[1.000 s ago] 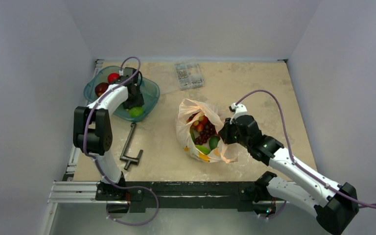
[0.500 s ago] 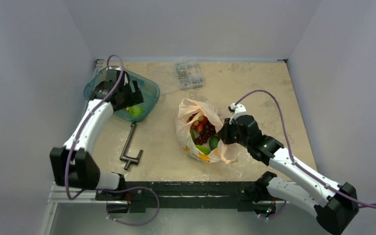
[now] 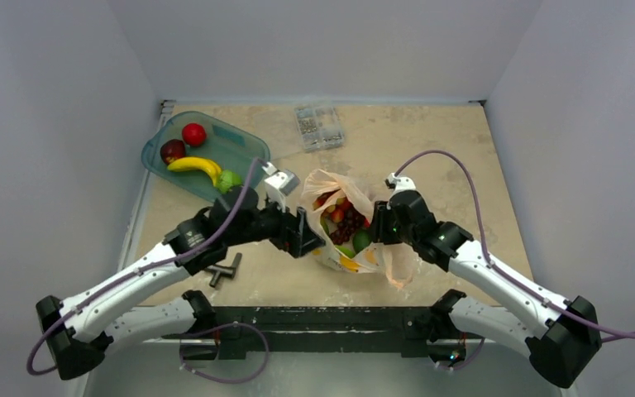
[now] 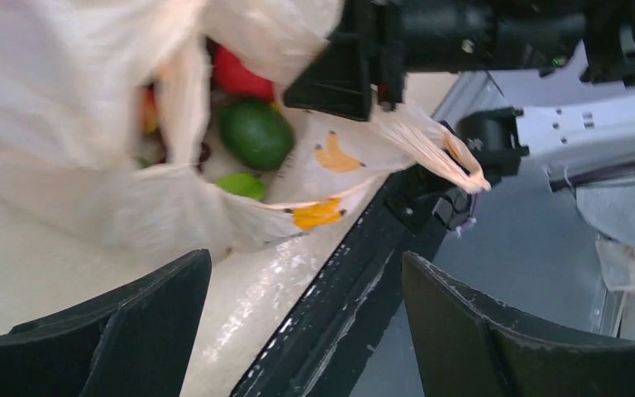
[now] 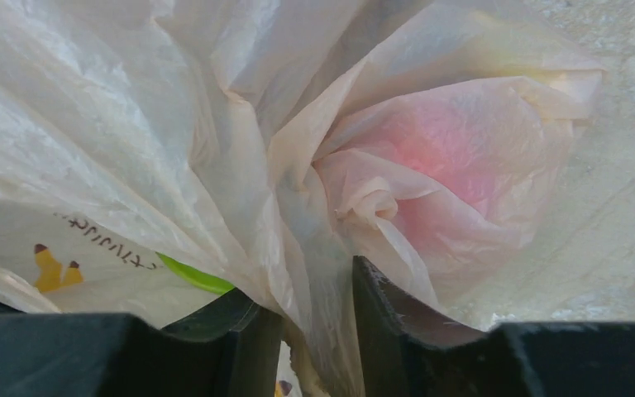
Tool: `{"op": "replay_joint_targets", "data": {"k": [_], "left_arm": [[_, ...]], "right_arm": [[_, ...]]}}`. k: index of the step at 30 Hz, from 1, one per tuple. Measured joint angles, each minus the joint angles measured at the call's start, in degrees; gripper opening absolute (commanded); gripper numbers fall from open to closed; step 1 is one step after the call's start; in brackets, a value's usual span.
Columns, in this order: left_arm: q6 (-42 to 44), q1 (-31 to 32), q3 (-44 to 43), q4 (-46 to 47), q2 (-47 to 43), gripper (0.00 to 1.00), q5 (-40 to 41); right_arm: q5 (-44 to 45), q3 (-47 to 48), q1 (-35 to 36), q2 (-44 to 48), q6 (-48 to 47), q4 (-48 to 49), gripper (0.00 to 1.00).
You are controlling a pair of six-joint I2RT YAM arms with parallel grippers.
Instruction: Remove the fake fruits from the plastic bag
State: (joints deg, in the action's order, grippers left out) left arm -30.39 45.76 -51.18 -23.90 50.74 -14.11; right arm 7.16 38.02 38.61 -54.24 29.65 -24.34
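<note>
The right claw [image 3: 378, 225] pinched the plastic bag [image 3: 318, 184] on the bench [image 3: 430, 149]; the left claw [image 3: 304, 240] gaped empty beside it. Four fake fruits [image 3: 194, 165] lay in the tray [image 3: 244, 147]; several waited inside the bag.

We saw soft, even light, seemingly from above, leaving faint shadows on the table [image 3: 430, 141], while the left wrist view was motion-blurred and the plastic bag [image 5: 215, 124] glared pale up close.

text: one small line of dark writing [image 5: 103, 241] | on: plastic bag [image 5: 240, 124] | where: up-left of right pincer [image 5: 310, 318] | reads: too blurry to tell
</note>
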Motion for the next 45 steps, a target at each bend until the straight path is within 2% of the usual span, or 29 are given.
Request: {"op": "replay_joint_targets", "data": {"k": [2, 4, 7, 10, 17, 23, 24, 25, 26, 27, 29, 31, 32, 36, 40, 45], "left_arm": [[0.11, 6.6, 0.28, 2.64, 2.25, 0.85, 2.34], [0.96, 13.25, -0.37, 5.42, 6.32, 0.84, 5.79], [1.49, 18.78, -1.84, 8.41, 12.63, 0.82, 10.14], [1.44, 20.52, -3.1, 11.23, 17.51, 0.8, 13.38], [0.87, 21.79, -7.04, 15.85, 25.38, 0.72, 16.35], [0.87, 21.79, -7.5, 17.42, 26.4, 0.65, 16.59], [0.9, 21.79, -7.5, 17.44, 26.4, 0.62, 16.81], [0.87, 21.79, -7.5, 17.44, 26.4, 0.59, 17.0], [0.85, 21.79, -7.5, 17.51, 26.51, 0.56, 17.25], [0.72, 21.79, -7.5, 17.64, 26.67, 0.53, 17.44], [-0.11, 21.79, -7.5, 18.36, 27.54, 0.51, 18.01], [-0.87, 21.81, -7.5, 19.3, 29.07, 0.51, 18.71], [-1.4, 21.81, -7.5, 19.82, 29.97, 0.5, 18.99], [-2.23, 21.84, -7.5, 22.67, 33.79, 0.42, 20.5], [-3.02, 21.81, -7.76, 24.76, 37.79, 0.35, 22.99], [-3.58, 21.81, -7.85, 27.8, 41.05, 0.35, 26.23]], "right_arm": [[1.33, 0.98, 0.0, -0.52, 1.25, -1.88, 0.7], [2.43, 1.27, 0.02, -0.5, 2.45, -3.23, 0.82], [2.73, 1.66, 0.22, -0.52, 3.58, -5.86, 0.9], [2.97, 2.16, 0.42, -0.48, 5.01, -8.59, 0.98], [10.05, 3.78, 1.62, 2.25, 9.57, -15.13, 0.99], [11.82, 5.14, 1.62, 3.54, 12.94, -19.39, 0.99], [11.65, 5.14, 1.62, 3.69, 13.35, -19.76, 0.91], [11.43, 5.14, 1.62, 3.74, 13.68, -19.87, 0.78], [11.32, 5.14, 1.62, 3.72, 14.21, -19.93, 0.53], [11.3, 5.14, 1.62, 3.65, 14.34, -20.06, 0.39], [11.45, 4.52, 1.62, 3.8, 16.5, -19.76, 0.2], [11.43, 3.08, 1.62, 4.2, 18.6, -19.54, 0.1], [11.34, 2.32, 1.62, 4.37, 19.61, -19.52, 0.01], [11.37, 1.42, 1.62, 5.66, 20.7, -19.47, 0.0], [11.45, 1.51, 1.62, 10.95, 20.44, -19.19, 0.0], [11.43, 3.89, 1.62, 13.31, 19.3, -19.39, 0.0]]}}
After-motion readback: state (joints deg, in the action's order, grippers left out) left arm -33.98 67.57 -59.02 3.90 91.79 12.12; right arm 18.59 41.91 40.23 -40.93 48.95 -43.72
